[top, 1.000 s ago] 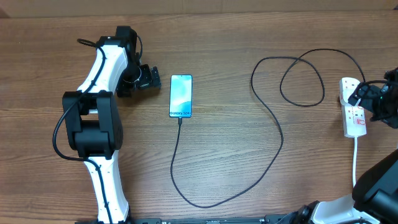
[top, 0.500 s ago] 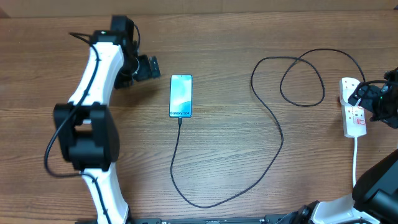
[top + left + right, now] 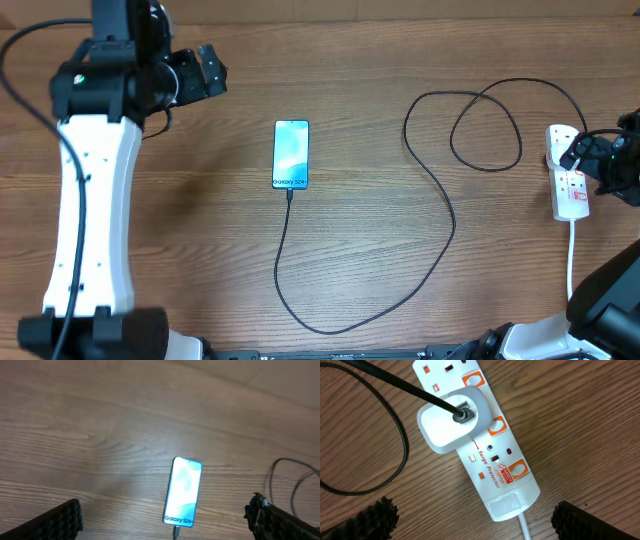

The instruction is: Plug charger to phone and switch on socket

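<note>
Overhead: we look straight down on the whole tabletop (image 3: 200,250). Left wrist: we look down from high up, tilted, sharing the small, distant phone (image 3: 291,153) with overhead. Right wrist: we sit close above the socket (image 3: 495,460), found at overhead's right edge.

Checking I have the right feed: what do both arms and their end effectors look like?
The left arm has white links, chunky black joint housings and a thin black cable looping alongside. The left end effector is black, with ridged black fingers. The right end effector is black with the same ridged fingers. No markings show.
</note>
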`<state>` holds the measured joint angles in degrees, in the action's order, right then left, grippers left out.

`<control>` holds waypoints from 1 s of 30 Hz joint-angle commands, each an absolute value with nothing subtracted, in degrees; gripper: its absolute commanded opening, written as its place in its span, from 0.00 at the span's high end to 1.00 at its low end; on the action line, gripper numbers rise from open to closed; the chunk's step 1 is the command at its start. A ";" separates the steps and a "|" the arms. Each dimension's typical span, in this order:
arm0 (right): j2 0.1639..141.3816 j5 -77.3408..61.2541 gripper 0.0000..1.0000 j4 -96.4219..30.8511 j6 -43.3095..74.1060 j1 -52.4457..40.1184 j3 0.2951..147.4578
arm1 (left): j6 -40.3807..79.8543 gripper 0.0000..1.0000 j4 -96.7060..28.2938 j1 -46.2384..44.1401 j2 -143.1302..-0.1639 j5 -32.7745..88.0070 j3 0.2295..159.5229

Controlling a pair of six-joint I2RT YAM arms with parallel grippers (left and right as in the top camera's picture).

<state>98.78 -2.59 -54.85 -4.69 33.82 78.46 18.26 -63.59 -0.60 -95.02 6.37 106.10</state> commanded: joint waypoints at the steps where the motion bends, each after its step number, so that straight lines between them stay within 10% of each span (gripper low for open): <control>1: 98.04 -2.48 0.00 -54.48 -4.36 34.15 78.72 | 18.24 0.00 -63.61 -0.38 -92.49 6.15 106.13; 30: 98.04 -2.48 0.00 -54.48 -4.36 34.15 78.72 | 11.11 0.00 -53.19 -2.00 -89.54 4.08 91.24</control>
